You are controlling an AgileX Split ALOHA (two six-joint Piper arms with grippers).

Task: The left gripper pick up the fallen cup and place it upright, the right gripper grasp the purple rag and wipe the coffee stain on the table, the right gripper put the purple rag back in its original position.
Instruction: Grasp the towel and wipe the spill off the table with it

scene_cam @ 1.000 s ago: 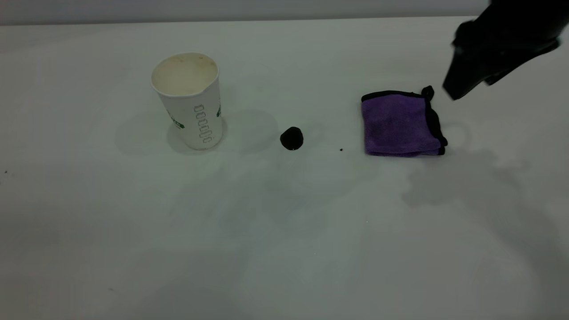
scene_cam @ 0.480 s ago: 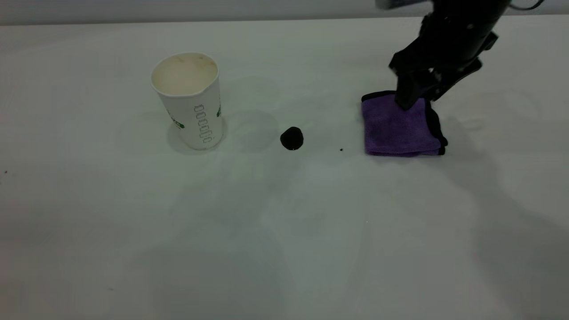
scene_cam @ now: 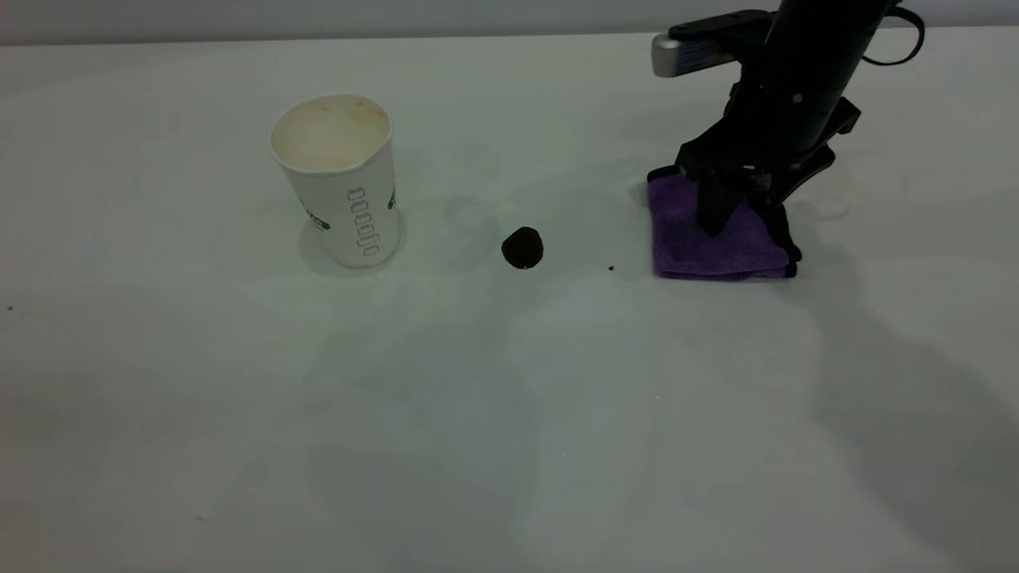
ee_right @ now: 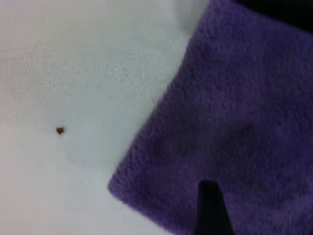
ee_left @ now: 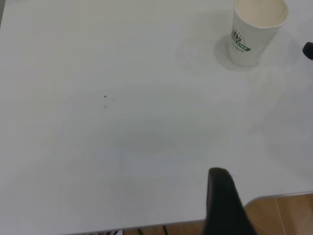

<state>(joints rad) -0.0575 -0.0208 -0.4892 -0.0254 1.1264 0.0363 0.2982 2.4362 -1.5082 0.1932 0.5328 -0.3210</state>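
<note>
On the cup (scene_cam: 341, 179) I see green band printing and a column of outlined marks; I can't read any of it.

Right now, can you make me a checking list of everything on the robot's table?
Surface: the table is plain white-grey.
Job's things: the cup stands upright; the coffee stain is unwiped; the purple rag lies flat.
Clutter: a tiny dark speck between stain and rag.
Claws: the right claw is open, down on the rag; the left claw is parked near the table edge.
Cables: a black loop on the right arm.
Surroundings: brown wooden floor beyond the table edge.
</note>
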